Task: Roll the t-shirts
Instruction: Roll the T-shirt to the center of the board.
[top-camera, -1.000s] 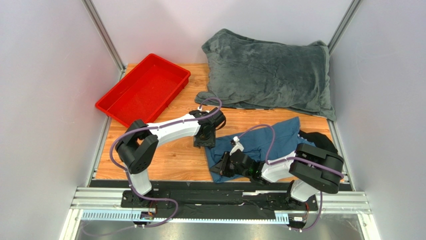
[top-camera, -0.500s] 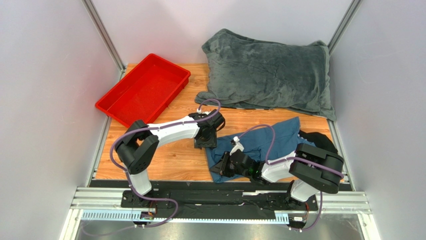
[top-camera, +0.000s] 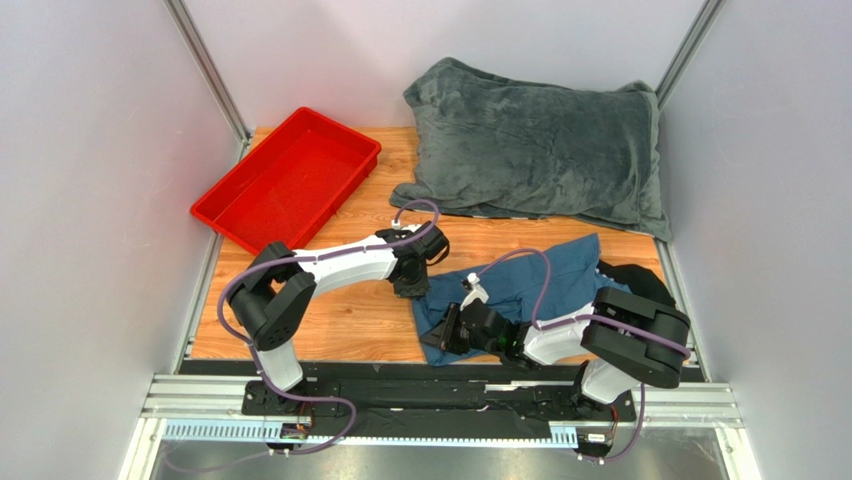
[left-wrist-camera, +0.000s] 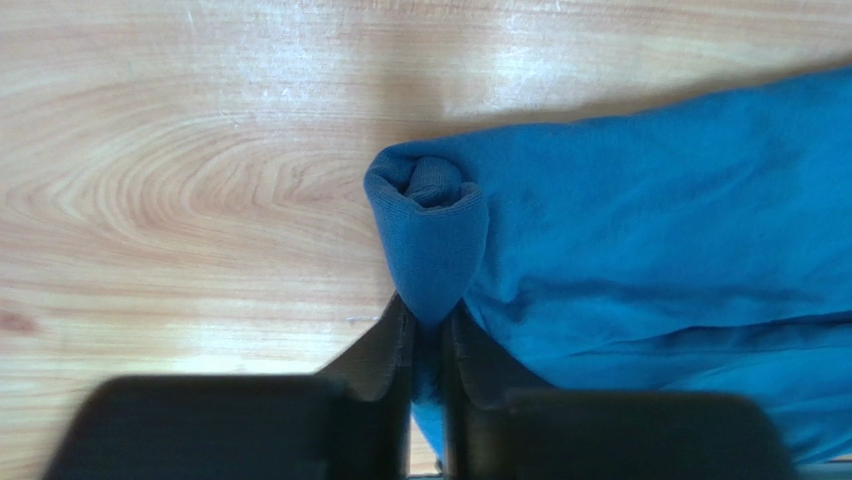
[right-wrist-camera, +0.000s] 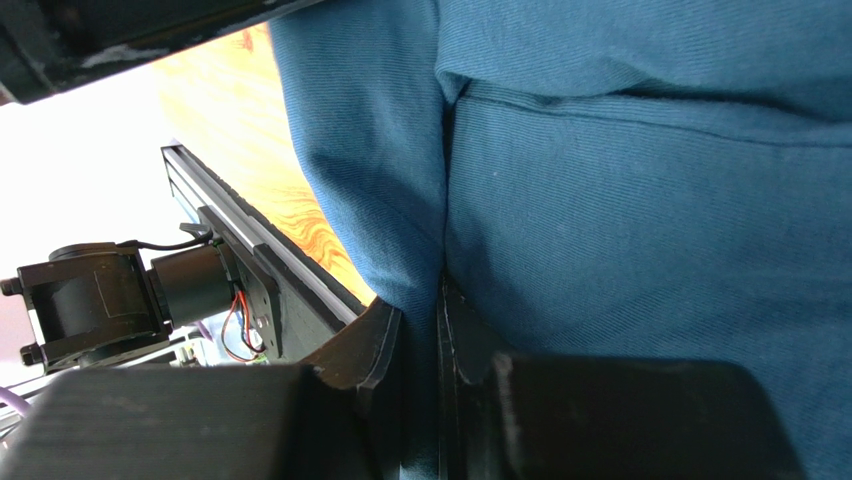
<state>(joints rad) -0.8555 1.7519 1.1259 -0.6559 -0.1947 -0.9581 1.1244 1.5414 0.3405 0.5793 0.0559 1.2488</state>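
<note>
The teal-blue t-shirt (top-camera: 545, 280) lies crumpled on the wooden table at the right front. My left gripper (top-camera: 413, 287) sits at its left edge, shut on a pinched fold of the cloth. In the left wrist view the t-shirt (left-wrist-camera: 650, 230) bunches into a small rolled nub just beyond the left gripper (left-wrist-camera: 430, 315). My right gripper (top-camera: 447, 335) is low at the shirt's near left corner. In the right wrist view the right gripper (right-wrist-camera: 425, 305) is shut on a hanging fold of the t-shirt (right-wrist-camera: 620, 200).
A red tray (top-camera: 285, 180) stands at the back left. A large grey blanket (top-camera: 540, 145) covers the back right. A black cloth (top-camera: 640, 282) lies partly under the shirt at the right. A black rail (top-camera: 440, 372) runs along the near table edge.
My left gripper has dropped slightly and shut on the shirt's left edge; earlier it stood open above it. The right gripper has kept its grip and place.
</note>
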